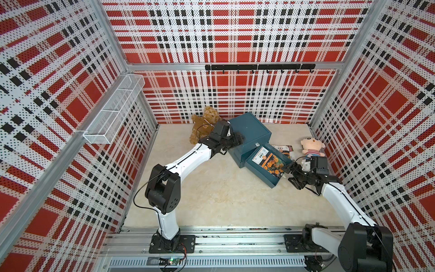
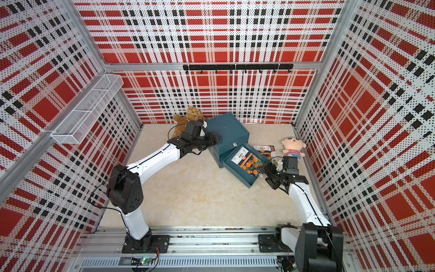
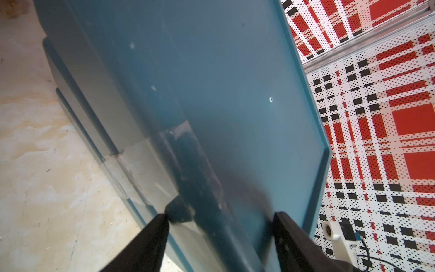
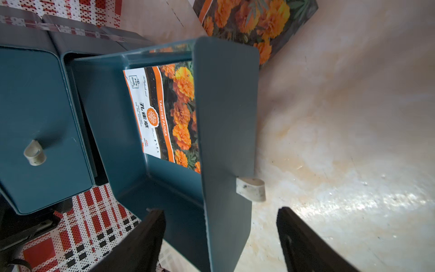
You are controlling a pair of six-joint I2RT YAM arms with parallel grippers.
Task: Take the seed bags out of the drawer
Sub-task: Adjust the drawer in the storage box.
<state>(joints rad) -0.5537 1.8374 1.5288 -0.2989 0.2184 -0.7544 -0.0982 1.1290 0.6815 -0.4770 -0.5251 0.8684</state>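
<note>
Seed bags at an open drawer: I watch from the remote station as the marigold seed bag lies flat in the lower drawer of a teal two-drawer cabinet. The cabinet stands askew at the back of the marble-patterned table. The drawer stands slid out toward my right arm. The bag's white label band faces the cabinet and its orange blooms face the drawer's front panel. A second seed bag lies on the table just beyond the drawer, near a striped-shirt doll.

My right gripper hangs at the drawer's front corner with its jaws spread wide and gripping nothing. In the right wrist view the front panel's edge runs up between the two black fingers. The pale loop handle sticks out just ahead of them. The upper drawer is closed.

My left gripper sits at the cabinet's near upper edge. In the left wrist view its fingers bracket that edge, one on the side wall and one on the top, spread wide. A brown teddy bear slumps behind that arm. A white wire basket hangs on the plaid side wall.
</note>
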